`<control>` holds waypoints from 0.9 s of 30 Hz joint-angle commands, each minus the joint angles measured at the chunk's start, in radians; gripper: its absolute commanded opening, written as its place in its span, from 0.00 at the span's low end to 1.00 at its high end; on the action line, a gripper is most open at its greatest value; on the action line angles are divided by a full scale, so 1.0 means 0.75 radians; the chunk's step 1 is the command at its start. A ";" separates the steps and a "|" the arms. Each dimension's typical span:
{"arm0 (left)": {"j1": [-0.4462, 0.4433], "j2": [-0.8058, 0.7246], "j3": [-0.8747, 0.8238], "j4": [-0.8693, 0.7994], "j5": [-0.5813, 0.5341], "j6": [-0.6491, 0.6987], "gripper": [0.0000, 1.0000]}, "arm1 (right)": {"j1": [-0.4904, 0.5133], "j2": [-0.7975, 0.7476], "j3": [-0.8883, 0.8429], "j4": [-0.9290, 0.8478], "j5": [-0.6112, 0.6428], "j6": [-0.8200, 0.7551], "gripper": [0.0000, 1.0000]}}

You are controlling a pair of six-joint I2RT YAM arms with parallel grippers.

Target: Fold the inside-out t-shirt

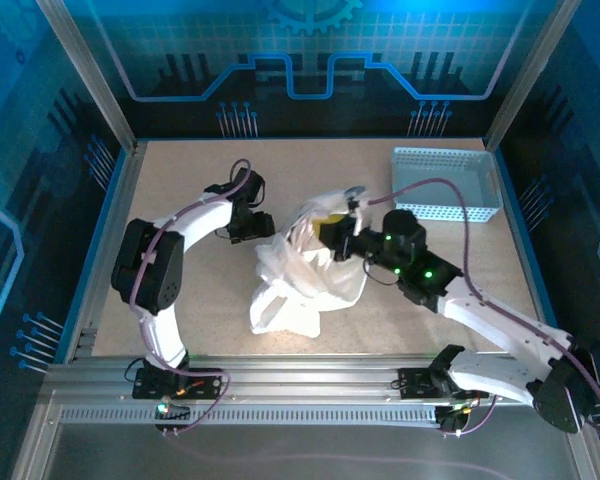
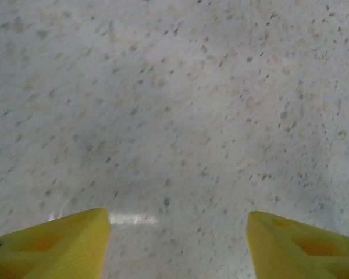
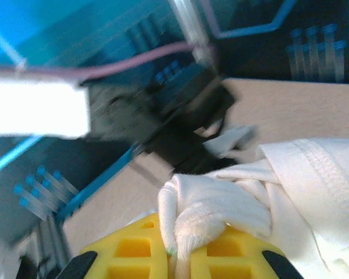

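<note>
Shirt: the white, soft cloth inside-out t-shirt [image 1: 305, 275] hangs crumpled and bunched from the raised right gripper over the table, left of the light blue-grey perforated plastic basket [image 1: 450, 213] and nearer the arms, apart from it.
Fabric: loose folds and rounded lobes. The right wrist view shows a fine knit and a stitched, ribbed hem band on the t-shirt [image 3: 221, 209].
Basket: rectangular and shallow, its walls dotted with rows of small holes. It sits at the far right of the table.
Right gripper: the right gripper [image 1: 332, 235] is at the side of the cloth that faces the basket. Its blocky yellow plastic fingers [image 3: 134, 250], moulded with square recesses, are pressed together on a thick wad of cloth, with the right gripper [image 3: 183, 247] pinching it at the tips.
Left gripper: the left gripper [image 1: 252, 228] sits beyond the cloth from the basket, just beside the cloth's far-left edge. Its yellow wedge-shaped fingers [image 2: 75, 244] are spread wide, and the left gripper [image 2: 177, 224] has only bare tabletop between them.
Table: the pale, speckled, matte particle-board table [image 2: 174, 104] looks beige from above [image 1: 180, 170].
</note>
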 commanded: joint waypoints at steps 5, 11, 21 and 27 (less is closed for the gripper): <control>-0.057 -0.654 -0.235 0.033 -0.073 -0.256 0.79 | -0.061 0.079 -0.056 0.039 0.303 0.231 0.00; -0.258 -0.698 -0.329 0.209 0.133 -0.346 0.82 | -0.037 0.168 -0.083 0.131 0.368 0.387 0.00; -0.448 -0.368 -0.329 0.467 0.224 -0.453 0.78 | -0.016 0.097 -0.096 0.192 0.333 0.445 0.00; -0.433 -0.291 -0.339 0.368 0.104 -0.374 0.26 | -0.076 -0.038 -0.057 0.065 0.312 0.459 0.00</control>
